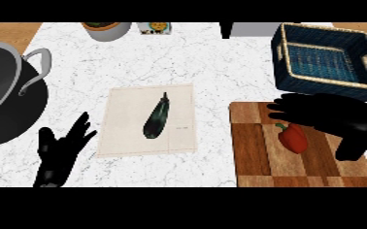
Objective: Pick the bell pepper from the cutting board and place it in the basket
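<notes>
Resting open at the near left, fingers up, the left hand (63,150) sits on the white surface (215,58) just beside a pale mat (122,126) that carries a dark eggplant (157,116). At the near right lies the wooden cutting board (251,160), and on it the red bell pepper (293,137), stem end pointing up-left. The right hand (323,114) hovers over the pepper's far side, fingers close together and reaching left, thumb hanging down at the right; it holds nothing, and I cannot tell whether it touches the pepper

By my judgement the pepper is light and hollow, with a stiff wall and a smooth, waxy skin that may slip under the fingers, so its broad middle looks the best place to take hold, fingers on one flank and thumb on the other, not the thin stem. It could roll on the flat board if nudged from one side only

Farther off, beyond the board, stands the dark blue basket (287,80), just beside the board's far edge. At the far left a black pot (18,102) overhangs the edge, with a small plant pot (108,29) and a carton (155,28) at the back
</notes>
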You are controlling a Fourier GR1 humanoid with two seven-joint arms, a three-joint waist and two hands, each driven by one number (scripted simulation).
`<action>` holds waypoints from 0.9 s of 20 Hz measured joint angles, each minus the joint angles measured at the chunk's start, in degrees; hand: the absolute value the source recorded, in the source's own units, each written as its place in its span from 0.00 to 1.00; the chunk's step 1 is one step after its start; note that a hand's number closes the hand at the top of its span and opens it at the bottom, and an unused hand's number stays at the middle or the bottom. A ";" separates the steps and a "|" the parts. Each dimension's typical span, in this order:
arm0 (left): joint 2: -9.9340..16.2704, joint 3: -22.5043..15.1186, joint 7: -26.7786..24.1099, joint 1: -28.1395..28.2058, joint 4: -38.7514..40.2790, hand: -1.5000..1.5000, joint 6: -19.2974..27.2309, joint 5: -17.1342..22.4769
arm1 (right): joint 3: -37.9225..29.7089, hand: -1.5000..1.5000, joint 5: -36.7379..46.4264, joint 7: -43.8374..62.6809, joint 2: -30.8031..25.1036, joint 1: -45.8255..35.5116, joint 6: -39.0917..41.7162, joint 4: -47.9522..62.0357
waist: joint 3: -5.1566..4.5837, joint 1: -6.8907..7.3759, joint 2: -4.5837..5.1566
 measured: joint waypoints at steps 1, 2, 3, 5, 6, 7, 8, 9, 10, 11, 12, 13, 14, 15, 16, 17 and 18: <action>0.03 0.17 -0.14 -0.04 0.11 0.50 -0.27 -0.08 | -0.13 0.00 0.49 -0.52 0.90 -0.24 -0.52 1.34 | 0.00 0.05 0.02; -0.06 0.40 -0.36 -0.04 0.33 0.50 -0.53 -0.08 | -0.55 0.00 0.70 -1.11 1.26 -0.26 -0.73 2.08 | 0.01 0.03 0.03; -0.13 0.42 0.63 0.06 -0.32 0.50 -0.34 -0.13 | -0.42 0.00 1.27 -0.99 2.00 0.22 -0.91 2.05 | -0.02 -0.01 0.03; -0.81 0.09 0.44 0.36 -0.62 0.50 -0.03 -0.86 | -0.33 0.00 2.50 -1.57 3.16 -0.21 -1.16 3.35 | 0.00 0.05 0.03; -0.86 0.31 0.50 0.25 -0.28 0.50 -0.08 -0.99 | -0.52 0.00 3.00 -2.25 2.96 0.47 -1.77 3.29 | 0.02 -0.04 0.00; -0.96 0.56 0.07 0.13 0.28 0.50 -0.17 -1.19 | -0.44 0.00 3.84 -2.62 3.33 1.02 -2.57 3.84 | 0.07 -0.07 -0.03; -0.92 0.80 -0.09 0.22 0.19 0.50 -0.43 -1.25 | -0.42 0.00 4.60 -2.68 3.69 0.88 -2.46 4.07 | 0.08 -0.07 -0.03; -0.81 1.20 0.09 0.25 0.13 0.50 -0.77 -0.98 | -0.28 0.00 5.35 -2.32 4.10 1.20 -2.47 3.58 | 0.06 -0.11 -0.04; -1.02 1.12 0.54 0.11 0.07 0.50 -0.53 -1.27 | -0.26 0.00 6.38 -2.80 4.31 0.90 -3.13 5.03 | 0.07 -0.02 -0.02; -1.01 1.41 0.03 0.19 0.28 0.50 -0.87 -1.26 | 0.06 0.00 7.42 -2.28 4.79 1.23 -3.35 4.77 | 0.06 -0.08 -0.03; -0.98 1.70 0.31 -0.11 0.68 0.50 -1.14 -1.10 | 0.41 0.00 8.52 -1.77 5.21 1.08 -3.31 5.18 | 0.08 -0.06 -0.03; -0.87 1.87 0.86 -0.11 0.27 0.50 -1.14 -1.18 | 0.38 0.00 9.42 -2.11 5.17 1.08 -3.52 5.93 | 0.05 -0.04 -0.01; -0.89 2.06 1.10 -0.19 0.28 0.50 -1.22 -1.26 | 0.41 0.00 10.37 -2.05 5.41 1.08 -3.65 6.37 | 0.04 -0.05 0.00; -0.98 2.08 1.96 -0.28 0.03 0.50 -1.18 -1.31 | 0.38 0.00 11.10 -1.89 5.52 0.93 -3.20 6.40 | 0.03 -0.05 0.01; -0.95 2.22 1.42 0.02 -0.16 0.50 -1.75 -1.16 | 0.54 0.00 12.00 -1.66 6.32 0.66 -3.50 7.44 | 0.00 0.00 0.01; -1.13 2.26 1.73 -0.23 0.26 0.50 -1.50 -1.62 | 0.62 0.00 12.79 -1.64 6.71 1.13 -3.88 7.63 | 0.04 -0.03 0.00; -1.23 2.42 2.19 -0.29 0.09 0.50 -1.45 -1.74 | 0.24 0.00 13.29 -2.51 6.64 1.26 -4.29 8.58 | 0.04 -0.02 0.01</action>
